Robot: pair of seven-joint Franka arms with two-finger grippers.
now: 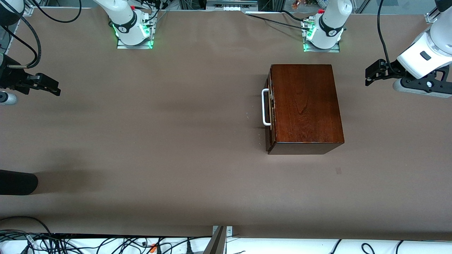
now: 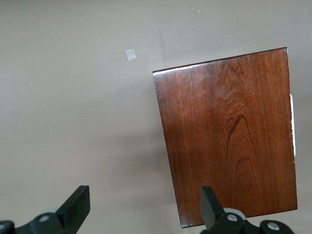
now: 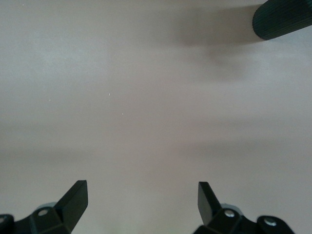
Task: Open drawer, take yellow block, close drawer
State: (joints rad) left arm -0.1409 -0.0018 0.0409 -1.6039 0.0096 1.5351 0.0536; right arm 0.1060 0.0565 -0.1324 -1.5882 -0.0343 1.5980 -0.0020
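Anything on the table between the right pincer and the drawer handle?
Nothing visible: bare table lies between the open right pincer and the white handle of the shut drawer.

One wooden box (image 1: 306, 106) sits on the table (image 1: 141, 141) — a single dark reddish-brown case with one drawer (image 1: 270, 106), whose front carries one white loop handle (image 1: 265, 107). Two arms come from two bases, and each ends in one gripper: the left gripper (image 1: 370, 74) and the right gripper (image 1: 49, 86), two in all, each showing two black fingers spread apart in its own wrist view. One small pale square mark (image 1: 338, 170) lies on the tabletop, and one black rounded object (image 1: 17, 182) pokes in at the edge — no more than that.
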